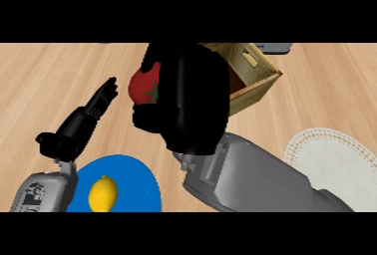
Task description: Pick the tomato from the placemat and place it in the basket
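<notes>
The tomato (145,87) is best carried fully over the opening of the basket (254,74) and lowered inside its walls before the fingers are spread, so that it cannot be knocked off the rim. The right hand (184,99) is curled round the tomato, which shows red at its left side, raised clear of the counter. The basket lies just beyond and to the right of this hand, the placemat (331,154) below and right. The left hand (92,112) is held open, empty, well to the left

No text, label, brand, number or sign can be read on anything here; every surface in the head view is unmarked.
</notes>
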You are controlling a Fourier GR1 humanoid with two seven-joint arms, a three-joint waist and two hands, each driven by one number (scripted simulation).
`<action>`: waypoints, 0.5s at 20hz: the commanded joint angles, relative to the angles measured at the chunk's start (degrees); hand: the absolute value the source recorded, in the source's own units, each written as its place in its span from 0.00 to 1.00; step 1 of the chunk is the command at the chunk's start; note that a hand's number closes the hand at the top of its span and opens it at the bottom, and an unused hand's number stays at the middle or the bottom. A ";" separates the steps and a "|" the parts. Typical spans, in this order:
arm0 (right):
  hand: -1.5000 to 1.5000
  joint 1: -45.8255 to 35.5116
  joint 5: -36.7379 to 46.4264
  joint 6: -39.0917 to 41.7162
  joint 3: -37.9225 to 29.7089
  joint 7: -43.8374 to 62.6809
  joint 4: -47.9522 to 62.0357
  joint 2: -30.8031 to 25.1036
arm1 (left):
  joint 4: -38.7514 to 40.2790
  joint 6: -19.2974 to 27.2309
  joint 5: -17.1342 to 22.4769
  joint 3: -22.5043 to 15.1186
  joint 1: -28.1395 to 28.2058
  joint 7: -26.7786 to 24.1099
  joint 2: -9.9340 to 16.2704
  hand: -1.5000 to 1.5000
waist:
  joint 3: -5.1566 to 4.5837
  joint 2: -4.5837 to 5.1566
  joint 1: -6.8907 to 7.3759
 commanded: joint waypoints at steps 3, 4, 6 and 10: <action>1.00 -12.81 1.30 -1.05 -1.29 17.93 7.35 0.46 | 0.94 0.64 -0.32 0.39 -1.89 -0.23 -0.25 0.50 | 0.07 0.66 -0.10; 1.00 -15.11 1.41 0.00 -3.94 17.96 9.53 0.45 | 0.96 -0.39 0.11 0.13 0.18 -1.59 -0.07 0.50 | 0.02 0.67 0.43; 1.00 -17.52 2.99 -0.74 -5.81 18.00 12.56 0.45 | 0.19 -0.08 -0.22 0.45 -0.05 -1.12 0.39 0.50 | 0.13 0.78 -0.17; 1.00 -22.50 5.78 -2.45 -10.51 18.02 18.94 0.45 | -0.18 -0.49 0.70 1.18 -1.05 -0.47 0.69 0.50 | 0.18 0.90 -0.36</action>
